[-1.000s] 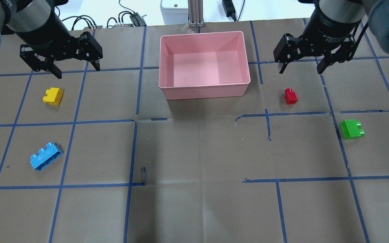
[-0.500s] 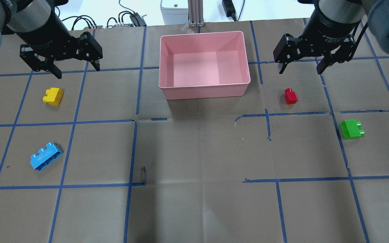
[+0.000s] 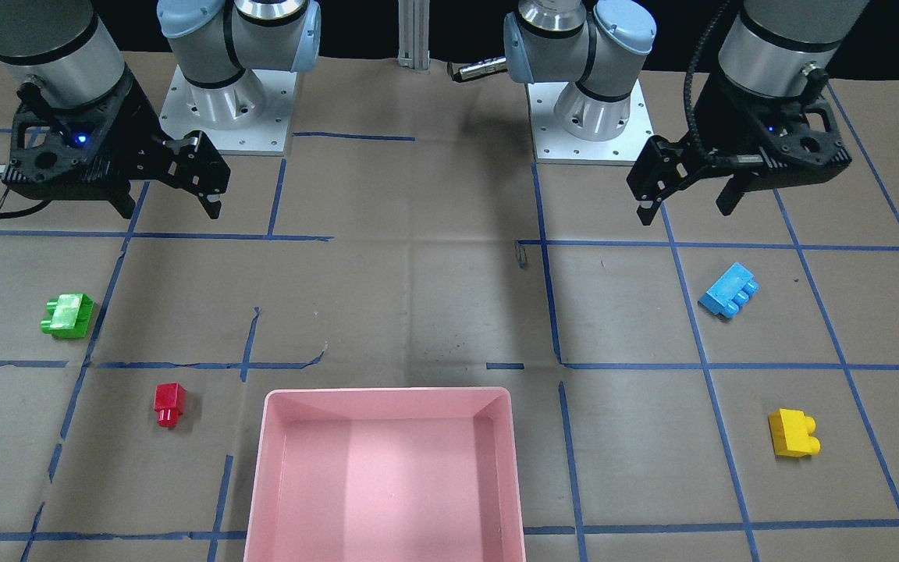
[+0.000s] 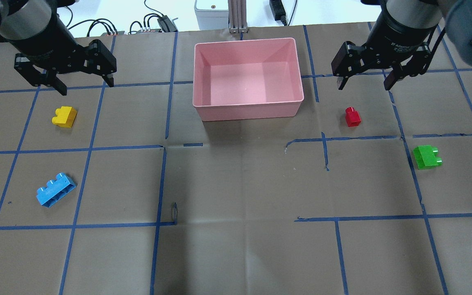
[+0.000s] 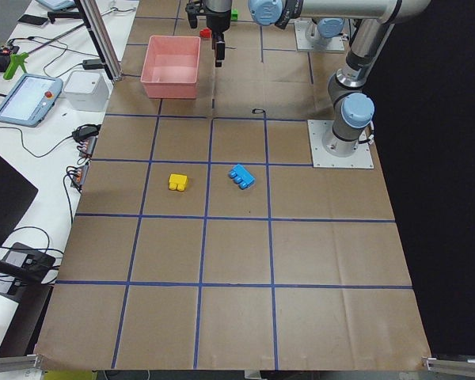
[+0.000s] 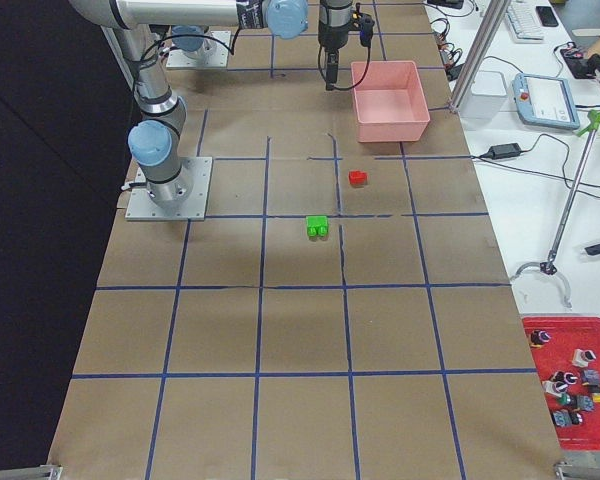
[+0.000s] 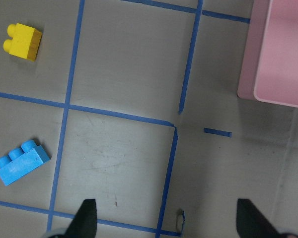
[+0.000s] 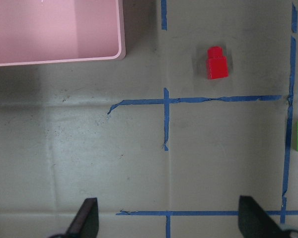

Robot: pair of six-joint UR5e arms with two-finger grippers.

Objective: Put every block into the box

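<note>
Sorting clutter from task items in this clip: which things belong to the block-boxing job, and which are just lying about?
Job: yellow brick, blue brick, red brick, green brick, pink box.
Lying about: tablet, white box, cables, red parts tray.

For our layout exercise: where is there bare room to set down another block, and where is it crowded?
Bare: the wide middle between blue block and green block, robot-side of the box; also the box floor. Tighter: yellow block by the left gripper, red block by the right gripper.
</note>
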